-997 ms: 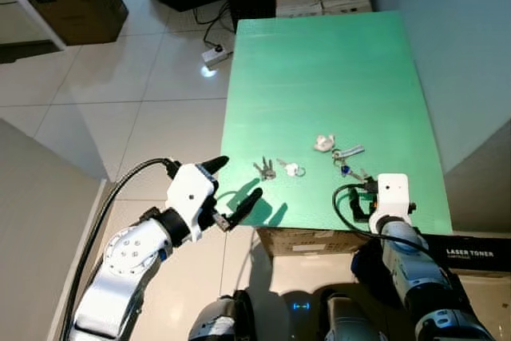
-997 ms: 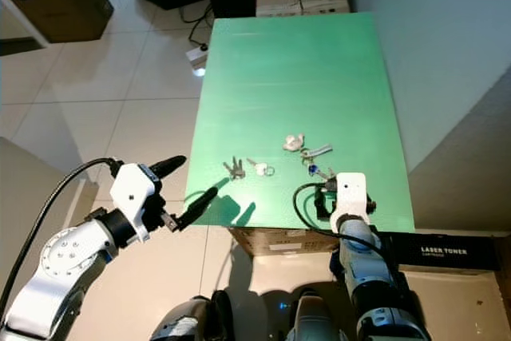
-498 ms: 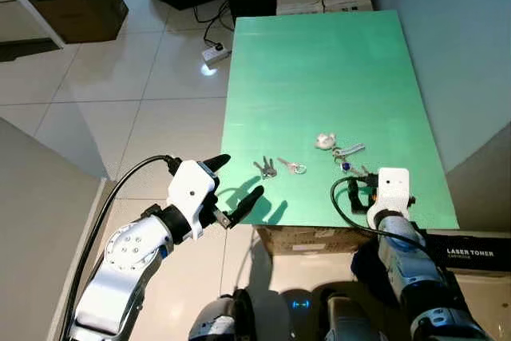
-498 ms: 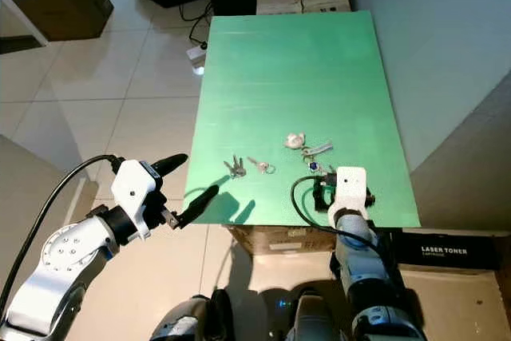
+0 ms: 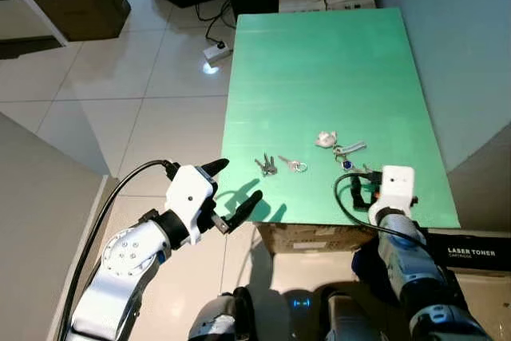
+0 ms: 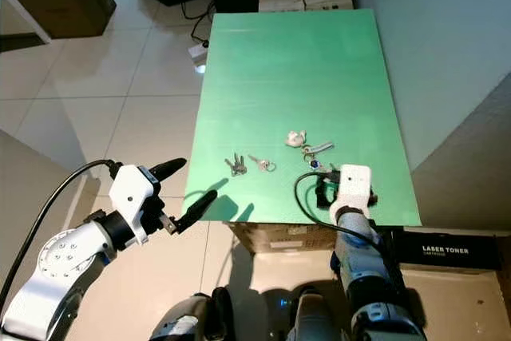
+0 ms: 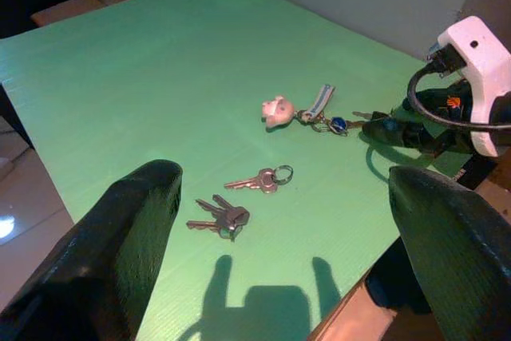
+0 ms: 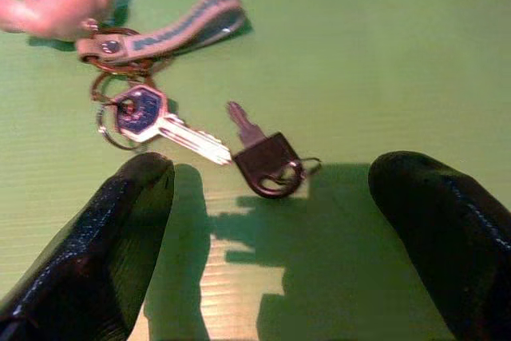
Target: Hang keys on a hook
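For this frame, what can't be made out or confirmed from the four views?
- Hook: I cannot find one; the head views stop at the green table and the floor.
- Right gripper: in the head views its white wrist housing hides the fingers.
- Black-headed key: too small in the head views and partly behind that wrist.
- Strap lettering: blurred in the right wrist view.

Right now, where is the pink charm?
In the left eye view, the pink charm lies on the green table, right of centre, beyond the right hand and touching its key strap.

black-head key [image 8: 267, 161] flat on green table [image 5: 319, 61], pink-charm key bunch [image 8: 120, 45] just beside
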Robot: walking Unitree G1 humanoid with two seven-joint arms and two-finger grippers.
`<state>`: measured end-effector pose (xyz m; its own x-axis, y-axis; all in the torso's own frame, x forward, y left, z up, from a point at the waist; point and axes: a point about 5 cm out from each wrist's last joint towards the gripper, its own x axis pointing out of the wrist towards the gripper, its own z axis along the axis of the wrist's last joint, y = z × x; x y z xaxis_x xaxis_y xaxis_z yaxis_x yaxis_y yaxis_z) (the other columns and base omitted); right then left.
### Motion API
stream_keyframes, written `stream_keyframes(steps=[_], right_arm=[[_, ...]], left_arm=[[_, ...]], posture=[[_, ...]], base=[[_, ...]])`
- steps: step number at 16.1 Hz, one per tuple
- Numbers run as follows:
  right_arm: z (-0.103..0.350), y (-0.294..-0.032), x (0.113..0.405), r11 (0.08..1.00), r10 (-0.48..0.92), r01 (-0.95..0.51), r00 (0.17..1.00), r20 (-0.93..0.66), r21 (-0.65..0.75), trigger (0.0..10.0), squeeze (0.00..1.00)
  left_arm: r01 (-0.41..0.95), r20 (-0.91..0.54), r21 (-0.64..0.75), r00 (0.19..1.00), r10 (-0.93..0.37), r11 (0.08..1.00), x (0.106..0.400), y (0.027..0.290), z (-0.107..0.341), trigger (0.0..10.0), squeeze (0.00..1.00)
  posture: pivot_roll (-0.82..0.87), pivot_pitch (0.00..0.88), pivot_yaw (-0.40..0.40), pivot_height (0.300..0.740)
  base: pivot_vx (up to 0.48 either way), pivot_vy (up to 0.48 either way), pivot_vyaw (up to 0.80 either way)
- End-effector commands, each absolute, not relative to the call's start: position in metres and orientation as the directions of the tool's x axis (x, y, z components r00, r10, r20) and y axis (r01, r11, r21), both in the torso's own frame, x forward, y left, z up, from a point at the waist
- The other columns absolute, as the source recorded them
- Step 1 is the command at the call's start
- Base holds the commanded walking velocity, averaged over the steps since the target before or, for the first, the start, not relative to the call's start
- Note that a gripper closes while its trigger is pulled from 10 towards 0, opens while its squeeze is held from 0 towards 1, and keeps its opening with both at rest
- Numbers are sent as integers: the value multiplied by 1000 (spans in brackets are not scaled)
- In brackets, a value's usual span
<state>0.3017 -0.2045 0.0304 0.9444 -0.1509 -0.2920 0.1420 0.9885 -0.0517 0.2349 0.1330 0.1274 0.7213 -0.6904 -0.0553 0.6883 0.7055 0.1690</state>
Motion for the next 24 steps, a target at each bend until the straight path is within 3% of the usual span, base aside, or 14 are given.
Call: stream_keyframes(steps=[1,6,7,9,10,15,17,24], right_arm=[[24,-204,298,989,-146,143,937,-316,-34,10000,0],[27,-206,305,994,-110,112,943,-313,-13,10000,0],[27,-206,306,994,-109,110,942,-316,-15,7922,0],[27,-205,306,994,-106,105,941,-320,-18,6353,0],[27,-204,307,995,-100,99,943,-317,-18,4784,0],[26,-202,307,996,-90,88,945,-316,-22,824,0],[25,-202,307,996,-89,86,944,-318,-23,667,0],[23,-201,305,995,-95,93,943,-320,-22,2157,0]], left_arm=[[692,-66,183,717,-694,698,232,137,128,10000,0],[691,-69,188,718,-693,698,235,138,130,10000,0],[692,-69,188,717,-693,697,235,138,130,10000,0],[693,-70,188,716,-694,696,235,138,130,10000,0],[692,-71,190,717,-694,696,235,138,131,10000,0],[693,-70,194,715,-695,694,236,139,133,10000,0],[695,-70,194,714,-697,692,236,139,133,10000,0],[698,-71,194,711,-699,690,235,138,133,10000,0]], posture=[[32,248,162,740],[44,251,168,740],[46,252,167,740],[49,252,167,740],[51,251,167,740],[52,250,170,740],[52,249,171,740],[51,248,173,740]], base=[[0,0,0],[0,0,0],[0,0,0],[0,0,0],[0,0,0],[0,0,0],[0,0,0],[0,0,0]])
